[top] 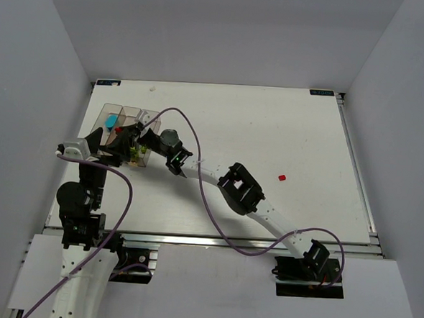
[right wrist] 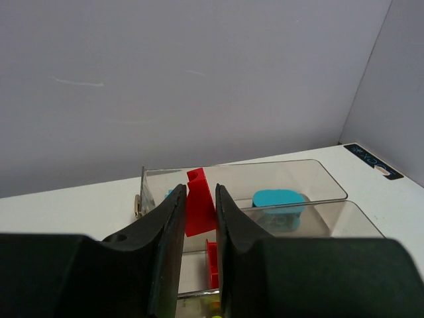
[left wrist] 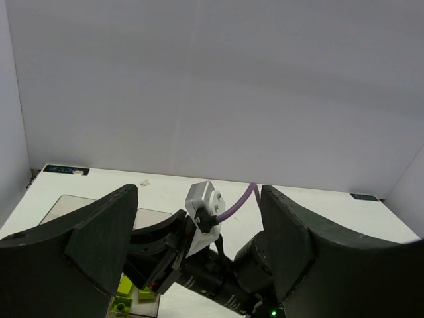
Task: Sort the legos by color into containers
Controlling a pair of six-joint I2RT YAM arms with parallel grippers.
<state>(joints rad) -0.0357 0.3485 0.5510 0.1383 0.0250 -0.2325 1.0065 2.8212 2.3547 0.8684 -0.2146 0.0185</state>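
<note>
The legos are partly sorted, and one red lego [right wrist: 197, 209] is pinched in the right gripper [right wrist: 199, 197]. The gripper's two fingers are close together, with the lego squeezed between them and its top poking out above them. It hangs just over the containers [right wrist: 318, 173], the three clear bins joined in a row at the far left of the worktop [top: 271, 126].

A blue lego [right wrist: 278, 202] lies in the farthest bin. Another red lego [right wrist: 212, 262] is in the bin next to it, right under the held one. Some green legos [top: 134, 153] are by the near end of the row.

One more small red lego [top: 281, 178] lies alone on the worktop, well away from the bins and both grippers.

The left gripper [left wrist: 199, 199] is spread wide with nothing in it. It is high above the worktop and points at the right arm.
</note>
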